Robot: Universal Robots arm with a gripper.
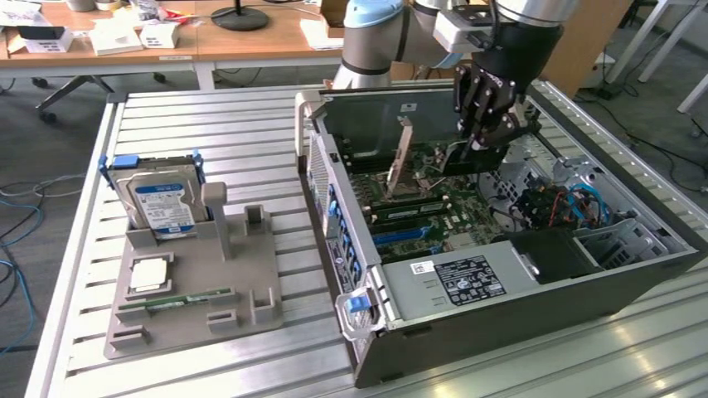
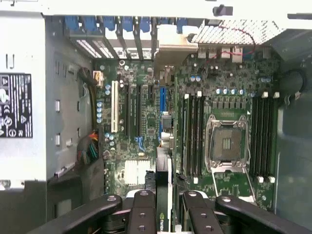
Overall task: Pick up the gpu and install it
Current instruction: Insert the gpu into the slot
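- Wrist view: thin flat dark gpu card (image 2: 163, 192) sits edge-on between the black gripper's (image 2: 166, 207) fingers (image 2: 142, 212), which are clamped on its two faces; that grip keeps the card upright for a slot.
- Gripper hangs inside the open black computer case (image 1: 498, 332), with the card low over the green motherboard (image 1: 443, 207); I can't tell if it's seated.
- Long black expansion slots (image 2: 129, 117) lie apart from the card's edge, so I judge it unaligned.
- Grey fixture tray (image 1: 188, 323) on the slatted metal worktop (image 1: 221, 124) holds the silver hard drive (image 1: 164, 203).

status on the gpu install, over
Pincer shut on gpu, card edge-on. Hanging over open case, not seated. Nothing seen between it and motherboard.
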